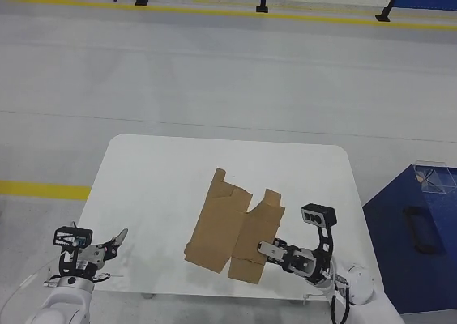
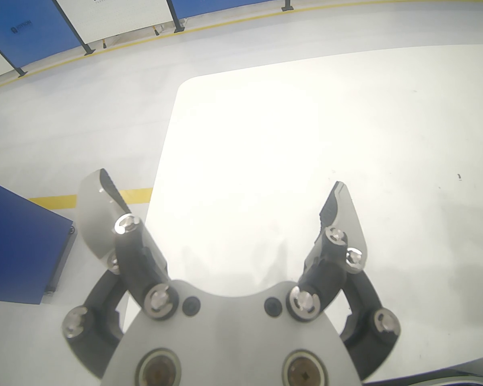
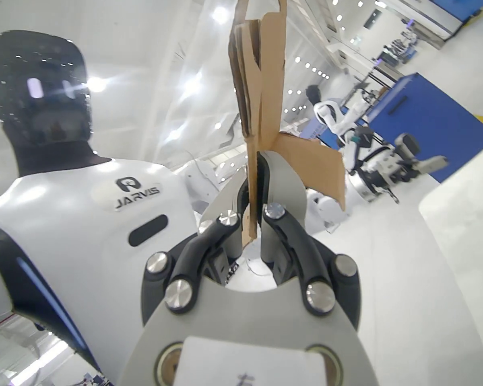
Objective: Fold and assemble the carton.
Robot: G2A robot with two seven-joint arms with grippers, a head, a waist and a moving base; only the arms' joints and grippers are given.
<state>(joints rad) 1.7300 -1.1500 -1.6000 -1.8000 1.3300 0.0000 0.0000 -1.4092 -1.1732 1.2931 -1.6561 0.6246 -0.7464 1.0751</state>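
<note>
Jaws, right gripper (image 3: 256, 162): closed tight on a lower flap of the carton (image 3: 261, 82), board pinched between both fingers.
Jaws, left gripper (image 2: 221, 182): spread wide, nothing between them.

Carton (image 1: 232, 231): brown cardboard, flattened, notched flaps along its far edge; seen from above over the near half of the white table (image 1: 172, 170), slightly right of centre. Right wrist view shows it edge-on, layers stacked, one flap bent outward beside the finger. Contact with the table surface cannot be told.

Right gripper (image 1: 271, 249): partway along the carton's right edge.
Left gripper (image 1: 115, 243): at the table's near left corner, well apart from the carton, over the bare table (image 2: 306, 122).

Blue cabinet (image 1: 423, 243): on the floor, right of the table.
</note>
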